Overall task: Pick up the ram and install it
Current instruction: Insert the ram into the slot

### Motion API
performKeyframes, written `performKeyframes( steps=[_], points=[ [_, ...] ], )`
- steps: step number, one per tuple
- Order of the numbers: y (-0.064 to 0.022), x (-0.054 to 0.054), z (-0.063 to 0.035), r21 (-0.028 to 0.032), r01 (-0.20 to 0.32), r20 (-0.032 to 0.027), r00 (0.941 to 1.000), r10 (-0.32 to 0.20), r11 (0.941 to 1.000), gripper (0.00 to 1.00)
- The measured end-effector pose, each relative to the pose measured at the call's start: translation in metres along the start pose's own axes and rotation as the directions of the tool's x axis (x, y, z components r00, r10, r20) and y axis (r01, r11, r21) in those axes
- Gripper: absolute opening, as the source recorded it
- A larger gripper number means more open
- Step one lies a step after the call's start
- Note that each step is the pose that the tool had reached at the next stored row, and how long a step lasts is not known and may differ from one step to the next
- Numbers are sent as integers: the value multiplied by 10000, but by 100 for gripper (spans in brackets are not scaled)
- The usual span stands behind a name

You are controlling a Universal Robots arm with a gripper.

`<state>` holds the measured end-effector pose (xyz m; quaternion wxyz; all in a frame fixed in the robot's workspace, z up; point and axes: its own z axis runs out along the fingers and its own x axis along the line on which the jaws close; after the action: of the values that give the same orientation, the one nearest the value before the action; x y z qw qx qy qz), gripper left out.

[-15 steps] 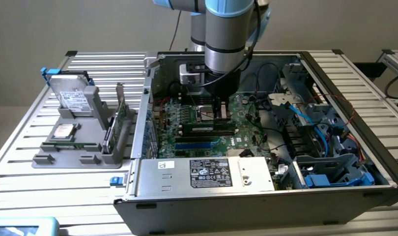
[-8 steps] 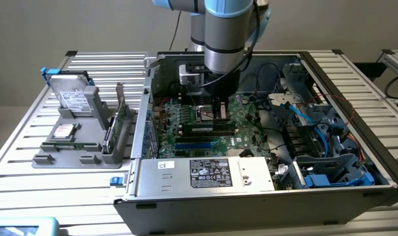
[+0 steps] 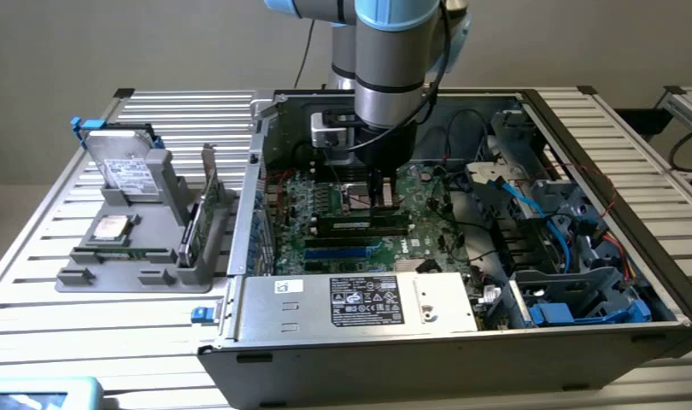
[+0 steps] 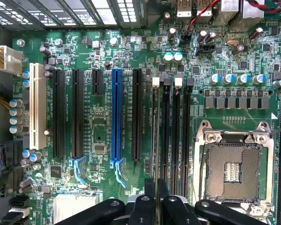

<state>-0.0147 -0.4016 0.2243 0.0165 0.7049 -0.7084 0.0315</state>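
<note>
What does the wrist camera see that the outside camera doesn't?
Wrist view: a long blue slot, a square metal chip socket, and the thin ram stick held edge-on by the black gripper. Exterior view: a silver boxy hard drive standing on a grey tray beside the open computer case. Both: the green motherboard and the gripper.
</note>
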Motion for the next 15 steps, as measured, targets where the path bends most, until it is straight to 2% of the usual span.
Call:
performKeyframes(
  steps=[6, 15],
  points=[
    [-32, -1, -2, 3, -31, -46, 10000, 31, 10000, 14],
    [-31, -1, -4, 8, -35, -79, 10000, 35, 10000, 14]
  ],
)
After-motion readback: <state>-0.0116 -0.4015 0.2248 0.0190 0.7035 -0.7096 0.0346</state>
